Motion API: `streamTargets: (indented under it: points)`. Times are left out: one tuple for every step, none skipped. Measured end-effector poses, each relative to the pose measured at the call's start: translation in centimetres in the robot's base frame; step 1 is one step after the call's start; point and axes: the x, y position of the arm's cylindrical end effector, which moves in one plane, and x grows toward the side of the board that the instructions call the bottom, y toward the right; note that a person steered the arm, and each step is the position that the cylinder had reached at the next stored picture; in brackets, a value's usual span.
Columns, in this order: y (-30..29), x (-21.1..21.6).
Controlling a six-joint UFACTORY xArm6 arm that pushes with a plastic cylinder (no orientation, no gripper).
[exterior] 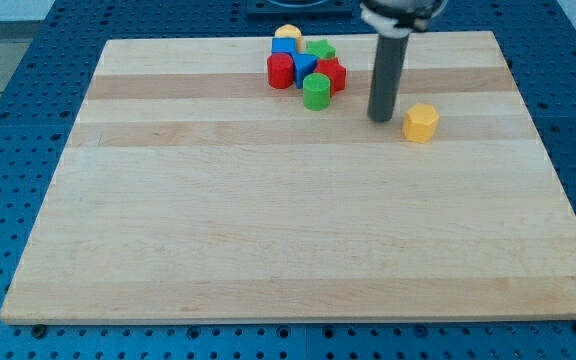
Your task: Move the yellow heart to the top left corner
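Though shapes unclear — yellow blk (420, 122) just view-R of my tip (381, 119), another (288, 33) up-left.

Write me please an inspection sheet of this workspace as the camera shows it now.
Surface: wooden board on a blue perforated table.
Job's things: yellow block at the view's upper right, alone; heart shape not clear.
Clutter: cluster near the view's top centre: red block, blue block, green block, green star, another yellow block.
Tool: my tip just left of the lone yellow block; contact unclear.
Cables: a dark one at the left edge, off the table.
Surroundings: grey floor at the left edge, something red at the upper right edge, a dark fixture at the top centre.
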Motion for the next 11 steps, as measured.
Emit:
streamTargets:
  points:
    - [0.8,-7.4]
    - [1.1,-14.9]
    - [-0.1,-15.1]
    - [-3.2,-15.0]
    - [-11.6,-14.9]
    - [-22.5,-14.6]
    - [-27.3,-10.9]
    - [-32.5,-12.3]
    - [-34.1,-14.0]
    - [-38.1,-11.9]
    - [-37.8,-10.7]
